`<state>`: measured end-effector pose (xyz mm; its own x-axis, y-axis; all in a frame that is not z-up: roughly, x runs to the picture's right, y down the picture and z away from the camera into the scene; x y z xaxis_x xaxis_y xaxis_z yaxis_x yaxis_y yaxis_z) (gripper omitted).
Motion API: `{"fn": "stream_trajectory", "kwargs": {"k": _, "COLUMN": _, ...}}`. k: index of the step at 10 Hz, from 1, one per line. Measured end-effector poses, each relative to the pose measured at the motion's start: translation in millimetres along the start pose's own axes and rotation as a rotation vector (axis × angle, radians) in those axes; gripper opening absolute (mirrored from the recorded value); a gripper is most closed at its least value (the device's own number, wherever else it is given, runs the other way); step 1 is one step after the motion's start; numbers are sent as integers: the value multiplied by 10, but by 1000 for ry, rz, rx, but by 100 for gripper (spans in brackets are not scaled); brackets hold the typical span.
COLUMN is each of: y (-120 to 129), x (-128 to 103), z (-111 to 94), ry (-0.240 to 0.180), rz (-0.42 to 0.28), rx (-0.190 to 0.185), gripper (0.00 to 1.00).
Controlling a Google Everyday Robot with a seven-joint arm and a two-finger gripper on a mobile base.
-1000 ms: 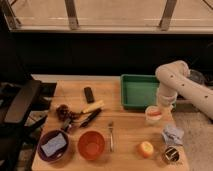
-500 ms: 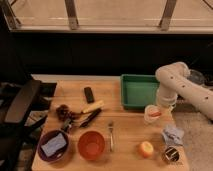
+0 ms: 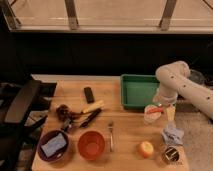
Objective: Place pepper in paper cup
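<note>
Claw (image 3: 159, 102) hangs at the end of the pale arm, low over the right part of the desk (image 3: 125, 130); it is open. Directly beneath it stands the paper cup (image 3: 152, 114), and a red streak at the cup's rim looks like the pepper (image 3: 156, 109), lying roughly crosswise. Judged from this, the pepper is at or in the cup. Behind the claw sits a green tray (image 3: 135, 90); nearer, below the cup, a round orange fruit (image 3: 146, 148).
</note>
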<state>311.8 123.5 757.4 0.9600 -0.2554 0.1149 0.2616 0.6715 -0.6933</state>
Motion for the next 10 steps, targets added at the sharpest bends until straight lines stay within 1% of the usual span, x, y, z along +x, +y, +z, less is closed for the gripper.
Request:
{"fn": "stream_trajectory", "kwargs": {"k": 4, "y": -15, "x": -67, "z": -158, "ry": 0, "rz": -17, "rx": 49, "gripper": 80}}
{"fn": "stream_trajectory", "kwargs": {"k": 5, "y": -27, "x": -92, "z": -224, "ry": -3, "rz": -22, "rx": 73, "gripper": 80}}
{"fn": "stream_trajectory", "kwargs": {"k": 6, "y": -10, "x": -104, "z": -307, "ry": -20, "rz": -23, "rx": 104, "gripper": 80}}
{"fn": "stream_trajectory", "kwargs": {"k": 7, "y": -4, "x": -107, "z": -402, "ry": -53, "rz": -21, "rx": 153, "gripper": 80}}
{"fn": "stream_trajectory", "kwargs": {"k": 8, "y": 13, "x": -107, "z": -535, "ry": -101, "rz": -16, "rx": 215, "gripper": 80}}
{"fn": "stream_trajectory", "kwargs": {"k": 10, "y": 43, "x": -93, "z": -728, "ry": -172, "rz": 1, "rx": 293, "gripper": 80}}
